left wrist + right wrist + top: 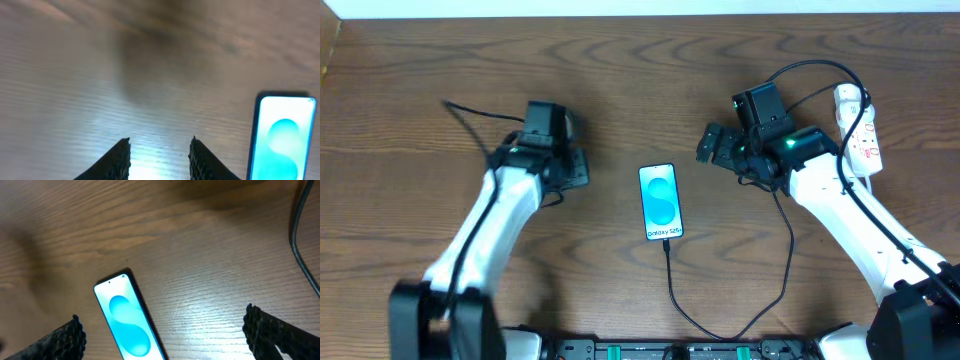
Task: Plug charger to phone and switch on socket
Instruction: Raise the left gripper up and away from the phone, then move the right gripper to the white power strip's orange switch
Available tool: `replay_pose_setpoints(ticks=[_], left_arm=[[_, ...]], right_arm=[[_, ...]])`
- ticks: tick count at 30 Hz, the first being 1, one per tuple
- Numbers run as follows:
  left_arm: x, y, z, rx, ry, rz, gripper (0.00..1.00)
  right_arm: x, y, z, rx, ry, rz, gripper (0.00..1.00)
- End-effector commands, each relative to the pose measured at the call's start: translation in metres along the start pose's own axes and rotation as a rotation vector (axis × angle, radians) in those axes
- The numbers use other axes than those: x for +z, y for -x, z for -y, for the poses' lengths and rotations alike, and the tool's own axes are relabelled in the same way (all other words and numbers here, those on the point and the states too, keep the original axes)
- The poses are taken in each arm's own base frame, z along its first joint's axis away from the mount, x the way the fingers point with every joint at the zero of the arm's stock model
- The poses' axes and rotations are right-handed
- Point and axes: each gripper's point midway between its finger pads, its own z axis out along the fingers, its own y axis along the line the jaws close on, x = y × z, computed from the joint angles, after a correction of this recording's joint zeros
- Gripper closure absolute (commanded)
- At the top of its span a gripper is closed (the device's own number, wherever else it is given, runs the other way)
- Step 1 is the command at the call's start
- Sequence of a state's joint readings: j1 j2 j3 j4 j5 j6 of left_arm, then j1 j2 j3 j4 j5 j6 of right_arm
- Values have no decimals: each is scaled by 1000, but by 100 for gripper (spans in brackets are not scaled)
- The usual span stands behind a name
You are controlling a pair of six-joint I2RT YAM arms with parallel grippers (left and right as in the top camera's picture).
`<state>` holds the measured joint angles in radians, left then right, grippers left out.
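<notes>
Two grippers flank the phone [660, 201]: left gripper [160, 144] slightly parted, right gripper [164, 317] spread wide, both empty

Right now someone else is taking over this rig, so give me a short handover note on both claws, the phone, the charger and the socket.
Left claw: open, empty, over bare table left of the phone.
Right claw: wide open, empty, beside the phone.
Phone: flat mid-table, screen lit.
Charger: tip meets the phone's near end and looks plugged in. The other end is hidden by the right arm.
Socket: far right, partly hidden, switch state unreadable.
Left to do: confirm the plug is seated, then switch on the socket.
</notes>
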<state>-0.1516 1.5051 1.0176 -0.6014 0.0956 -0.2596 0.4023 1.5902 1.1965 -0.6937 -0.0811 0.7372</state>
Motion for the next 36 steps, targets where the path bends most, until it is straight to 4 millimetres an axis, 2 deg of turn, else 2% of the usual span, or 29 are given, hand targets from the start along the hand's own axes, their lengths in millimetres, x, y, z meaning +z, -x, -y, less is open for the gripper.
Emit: replay_pose_setpoints(ticks=[1, 3, 4, 5, 6, 7, 13, 21, 25, 31, 36], left_arm=[[-34, 13, -15, 39, 77, 117, 61], [-52, 17, -13, 37, 61, 168, 57], [-62, 18, -12, 37, 53, 192, 45], [-70, 19, -11, 36, 46, 214, 24], [-79, 19, -11, 36, 39, 236, 11], [-85, 20, -10, 36, 33, 256, 8], [-108, 23, -8, 35, 10, 327, 8], [-107, 23, -8, 35, 11, 324, 8], [-107, 23, -8, 35, 11, 323, 7], [-107, 23, -8, 35, 11, 323, 7], [-107, 23, -8, 35, 11, 323, 7]], right_arm=[[-6, 5, -1, -13, 0, 25, 1], [-6, 5, -1, -13, 0, 24, 1], [-6, 5, -1, -13, 0, 24, 1], [-6, 5, -1, -13, 0, 24, 1], [-6, 5, -1, -13, 0, 25, 1], [-6, 5, -1, -13, 0, 25, 1], [-6, 5, -1, -13, 0, 25, 1], [-6, 6, -1, -19, 1, 26, 1], [-6, 4, -4, -125, 20, 19, 1], [-11, 1, -11, -248, 162, -64, 1], [-26, 10, 5, -255, 319, -133, 1]])
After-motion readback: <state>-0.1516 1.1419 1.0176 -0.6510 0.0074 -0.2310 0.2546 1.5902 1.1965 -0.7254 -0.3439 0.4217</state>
